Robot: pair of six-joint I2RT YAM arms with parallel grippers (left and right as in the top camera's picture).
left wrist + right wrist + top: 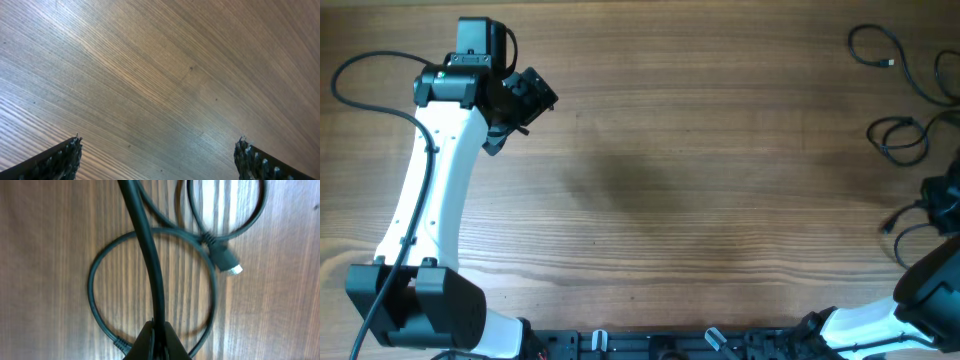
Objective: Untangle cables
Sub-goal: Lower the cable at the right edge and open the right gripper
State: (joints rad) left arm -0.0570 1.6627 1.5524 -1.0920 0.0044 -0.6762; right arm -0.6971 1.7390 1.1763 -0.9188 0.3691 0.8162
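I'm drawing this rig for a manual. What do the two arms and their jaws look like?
Both arms have white, rounded link shells between bulky black joint housings: the left arm and the right arm. A thick black cable loops to the left arm's wrist. The left gripper has dark jaws with ridged edges. No lettering is legible.

A wooden table [700, 180] filled every view, its brown grain running in long, fine streaks. A faint darker patch lay near its middle, and in the left wrist view pale light glanced off the surface.
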